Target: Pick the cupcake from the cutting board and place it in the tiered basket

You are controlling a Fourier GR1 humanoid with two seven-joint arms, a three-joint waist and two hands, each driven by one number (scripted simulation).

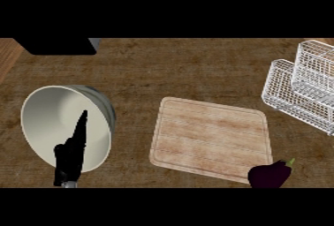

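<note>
While the left robot hand (69, 159) rests straight-fingered over the bowl (46, 114) at left, no cupcake shows on the cutting board (209, 137) or in the tiered basket (303, 88), so pickup seemingly awaits, needing the cupcake located first.

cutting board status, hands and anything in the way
Left hand open, resting over the bowl; right hand not in view. No cupcake visible on the cutting board. Dark eggplant at its near right corner, tiered basket far right.
</note>
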